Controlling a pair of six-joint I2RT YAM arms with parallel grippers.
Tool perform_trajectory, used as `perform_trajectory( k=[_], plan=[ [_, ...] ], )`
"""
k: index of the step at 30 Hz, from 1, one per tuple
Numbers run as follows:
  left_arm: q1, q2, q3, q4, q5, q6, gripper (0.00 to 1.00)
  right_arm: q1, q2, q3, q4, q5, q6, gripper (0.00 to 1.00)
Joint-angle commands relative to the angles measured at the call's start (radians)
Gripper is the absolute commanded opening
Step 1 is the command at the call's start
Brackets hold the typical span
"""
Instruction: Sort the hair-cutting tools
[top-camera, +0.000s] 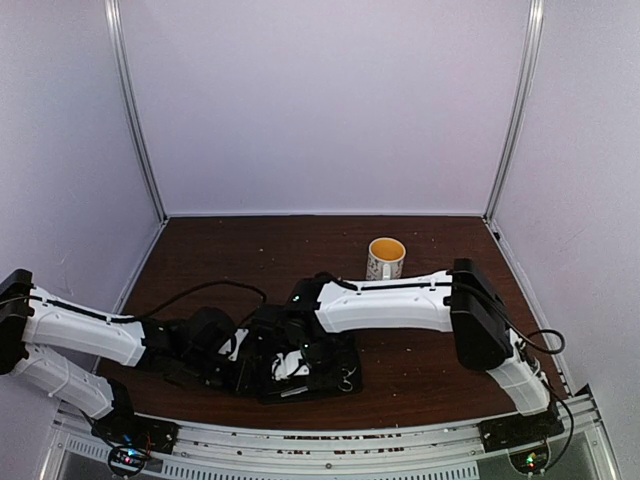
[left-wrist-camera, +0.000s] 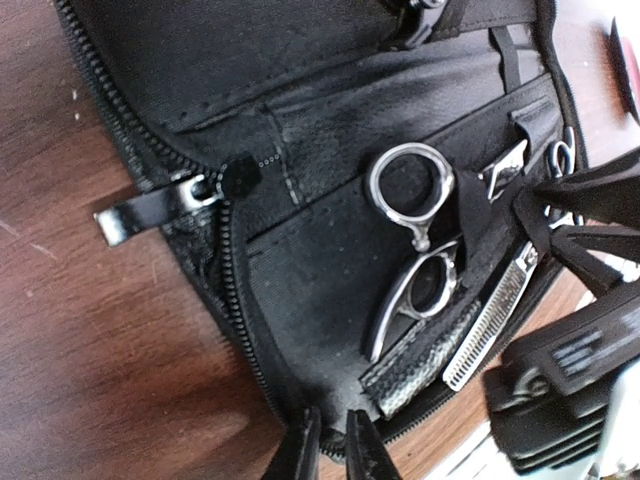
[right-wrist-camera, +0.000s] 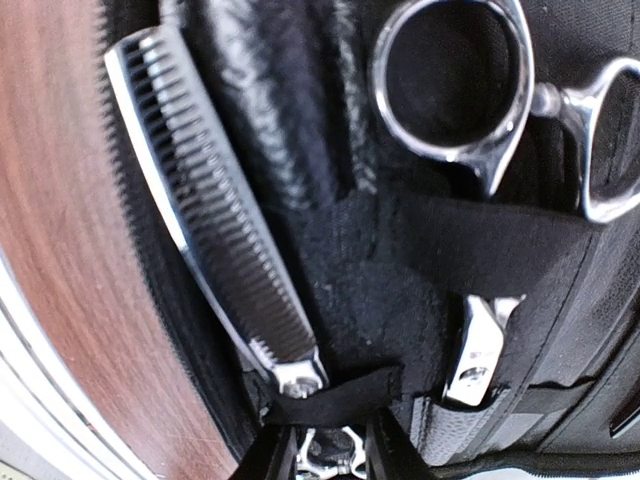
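Note:
A black zip case (top-camera: 326, 388) lies open at the table's front centre. In the left wrist view one pair of silver ring-handled scissors (left-wrist-camera: 415, 235) sits tucked in a pocket of the case (left-wrist-camera: 320, 270). A second pair with a toothed blade (left-wrist-camera: 490, 322) lies along its edge. My left gripper (left-wrist-camera: 333, 452) pinches the case's zip edge. My right gripper (right-wrist-camera: 330, 455) is partly open around the silver handles of the toothed scissors (right-wrist-camera: 215, 225) under an elastic strap. The plain scissors' rings (right-wrist-camera: 455, 85) show above. No black clips show.
A white patterned mug (top-camera: 386, 258) stands behind the case, right of centre. A silver metal tip (right-wrist-camera: 478, 350) pokes from a case pocket. Both arms crowd over the case, and the right arm's black body (left-wrist-camera: 575, 360) is close to the left gripper. White walls enclose the table.

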Motion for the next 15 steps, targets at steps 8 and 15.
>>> perform_trajectory(
  k=[8, 15],
  plan=[
    [-0.005, 0.011, 0.070, -0.102, -0.026, 0.034, 0.10, -0.050, -0.131, -0.153, 0.123, -0.129, -0.037, 0.26],
    [-0.005, 0.010, 0.086, -0.128, -0.036, 0.035, 0.10, -0.054, -0.180, -0.325, 0.239, -0.094, -0.059, 0.30]
  ],
)
